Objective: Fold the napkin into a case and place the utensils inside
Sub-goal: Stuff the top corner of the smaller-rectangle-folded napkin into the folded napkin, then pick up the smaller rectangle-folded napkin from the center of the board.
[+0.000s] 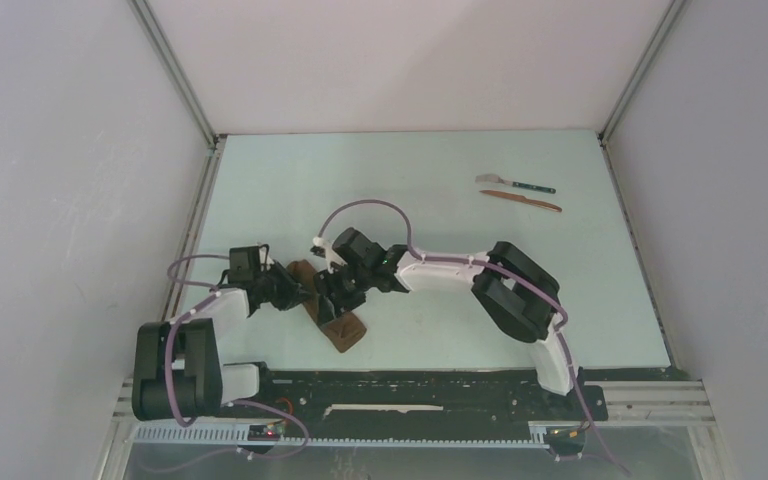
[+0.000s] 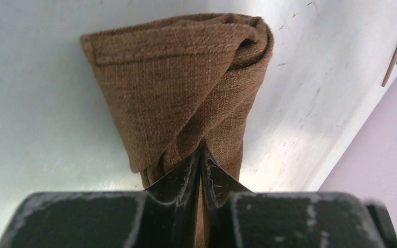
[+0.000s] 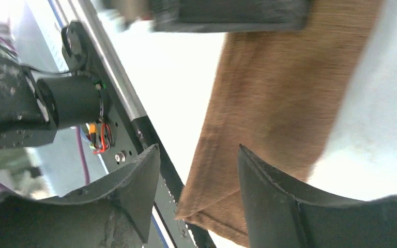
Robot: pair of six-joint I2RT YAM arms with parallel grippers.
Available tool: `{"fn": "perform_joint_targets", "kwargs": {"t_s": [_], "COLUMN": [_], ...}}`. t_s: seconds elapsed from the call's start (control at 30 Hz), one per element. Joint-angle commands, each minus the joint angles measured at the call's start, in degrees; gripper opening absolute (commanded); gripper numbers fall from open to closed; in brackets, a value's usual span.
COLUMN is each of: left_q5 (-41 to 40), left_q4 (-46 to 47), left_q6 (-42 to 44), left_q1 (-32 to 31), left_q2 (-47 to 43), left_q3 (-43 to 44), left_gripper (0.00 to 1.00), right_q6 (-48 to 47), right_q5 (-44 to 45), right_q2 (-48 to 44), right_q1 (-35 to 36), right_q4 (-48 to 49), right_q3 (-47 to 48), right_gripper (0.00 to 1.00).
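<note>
Pale table [image 1: 440, 180] between white walls: the napkin [image 1: 346, 330] lies as a narrow folded strip, near and left of centre. The left gripper [image 2: 201, 155] pinches one end tight. The right gripper [image 3: 199, 155] hangs over it, jaws apart and empty. Folding seems unfinished. Next the pouch probably needs firming, then the utensils [image 1: 517, 185] fetching from far right.

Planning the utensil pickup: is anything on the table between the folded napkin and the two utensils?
Nothing visible lies on the table between the napkin and the utensils at the far right. Only the right arm itself reaches across above that stretch.
</note>
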Motion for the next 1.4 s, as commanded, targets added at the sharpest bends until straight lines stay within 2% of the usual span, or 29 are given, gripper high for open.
{"fn": "perform_joint_targets", "kwargs": {"t_s": [0.0, 0.17, 0.33, 0.5, 0.7, 0.83, 1.03, 1.17, 1.27, 1.37], "left_q5": [-2.4, -3.8, -4.9, -2.9, 2.1, 2.9, -0.5, -4.7, -6.0, -6.4], "left_q4": [5.1, 5.0, 4.4, 4.0, 0.2, -5.5, -17.8, -25.8, -26.6, -26.8], "left_q6": [0.9, 1.4, 1.2, 0.6, -0.7, -0.4, 0.6, 2.1, 3.0, 4.1], "left_q1": [-0.2, -0.2, -0.2, 0.0, -0.1, 0.4, 7.8, 10.2, 10.4, 10.7], "left_q2": [4.4, 4.5, 5.6, 4.7, 0.7, -2.7, -8.8, -10.9, -12.6, -13.2], "left_q3": [1.2, 0.4, 0.3, 1.5, 4.7, 8.4, 16.0, 21.8, 22.5, 22.0], "left_gripper": [0.12, 0.12, 0.12, 0.18, 0.26, 0.32, 0.34, 0.35, 0.36, 0.36], "right_q6": [-12.2, -4.8, -6.1, -11.4, -18.4, -21.1, -20.2, -20.6, -19.8, -19.6], "right_q5": [8.5, 1.0, 3.2, 12.8, 28.7, 38.7, 48.0, 54.3, 56.1, 55.6], "right_q2": [-5.1, -3.2, -4.1, -10.8, -16.4, -13.6, -5.5, 0.6, 3.8, 4.5], "right_q1": [5.9, 3.5, 3.7, 6.3, 12.6, 14.2, 15.7, 17.5, 18.4, 19.4], "right_q4": [-4.9, 5.9, 7.2, -4.4, -14.0, -15.2, -14.5, -15.4, -18.2, -17.3], "right_q3": [2.2, -6.5, -11.0, -6.3, -2.1, 0.7, 7.5, 12.7, 16.7, 16.5], "right_gripper": [0.65, 0.61, 0.60, 0.62, 0.72, 0.78, 0.81, 0.79, 0.70, 0.63]}}
